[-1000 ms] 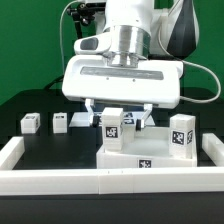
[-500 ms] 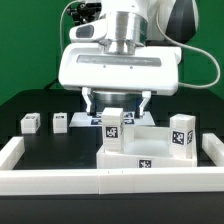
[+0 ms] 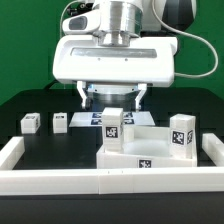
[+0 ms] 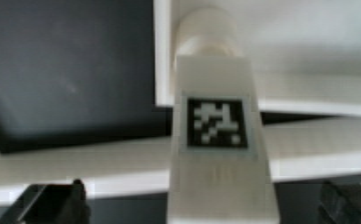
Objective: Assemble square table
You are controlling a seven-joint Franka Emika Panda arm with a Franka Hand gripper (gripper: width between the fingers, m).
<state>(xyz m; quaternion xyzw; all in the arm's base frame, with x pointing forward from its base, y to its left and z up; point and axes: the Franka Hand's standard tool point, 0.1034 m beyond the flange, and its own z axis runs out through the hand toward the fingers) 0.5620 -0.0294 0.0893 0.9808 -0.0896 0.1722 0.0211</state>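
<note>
The square table's white slab lies at the front centre of the exterior view. A white tagged leg post stands upright on its left corner. My gripper hangs open above that post, with a finger on each side and touching nothing. In the wrist view the same leg post points toward the camera between my dark fingertips, with the slab beneath. Another tagged leg post stands at the slab's right. Two small leg posts lie at the exterior view's left.
A long low white wall borders the front and both sides of the work area. The marker board lies flat behind the slab, partly hidden by the standing post. The tabletop is black.
My gripper has risen straight up off the standing leg post. The post stays upright on the slab. Nothing else moved.
</note>
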